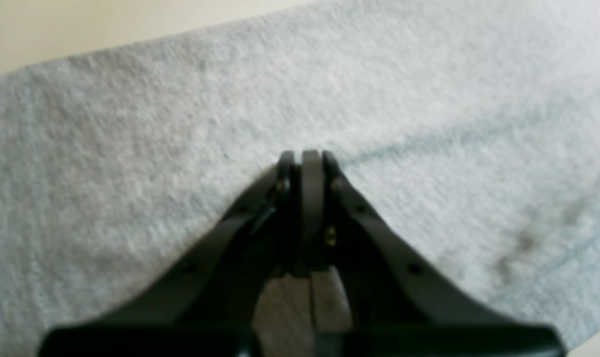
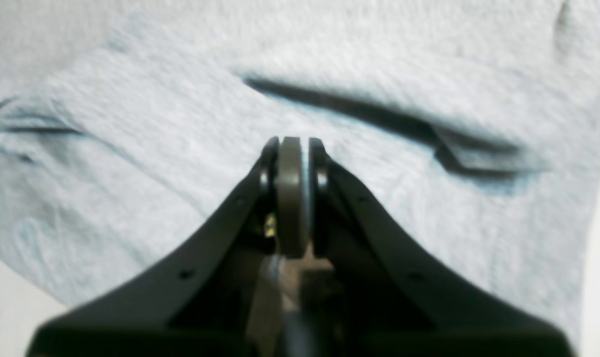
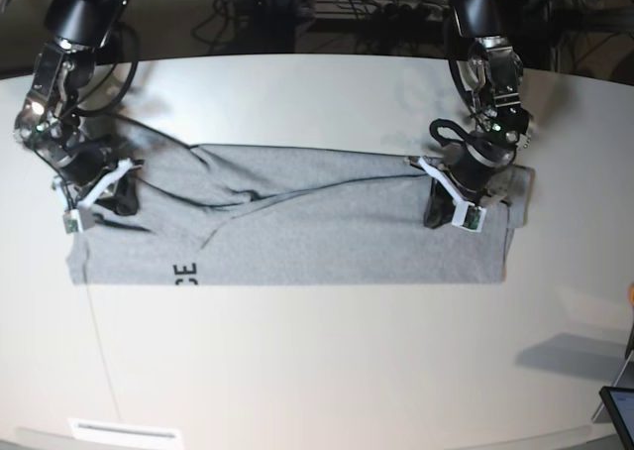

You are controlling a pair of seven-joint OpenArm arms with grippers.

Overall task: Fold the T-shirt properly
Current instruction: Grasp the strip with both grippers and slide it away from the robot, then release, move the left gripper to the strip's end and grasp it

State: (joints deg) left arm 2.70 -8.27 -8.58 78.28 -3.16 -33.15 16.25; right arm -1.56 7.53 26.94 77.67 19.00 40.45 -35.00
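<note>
Broadly, the white table [image 3: 317,371] takes up most of the base view, and the T-shirt [image 3: 327,242] lies across its middle as a long heather-grey band, folded lengthwise, with a diagonal crease running through it and black letters "CE" [image 3: 184,272] showing near its lower edge (on the side nearer the right arm). From the right wrist camera the cloth shows a dark fold line and a small turned-up flap [image 2: 483,158]; from the left wrist camera it looks flat, with a straight edge against the bare table and a few faint dark marks [image 1: 525,243]. At one end of the band the right gripper [image 2: 294,144] sits low over the fabric, jaws pressed together with nothing visibly caught between them. At the other end the left gripper [image 1: 307,156] is likewise closed over the shirt, no cloth visible between its fingers
</note>
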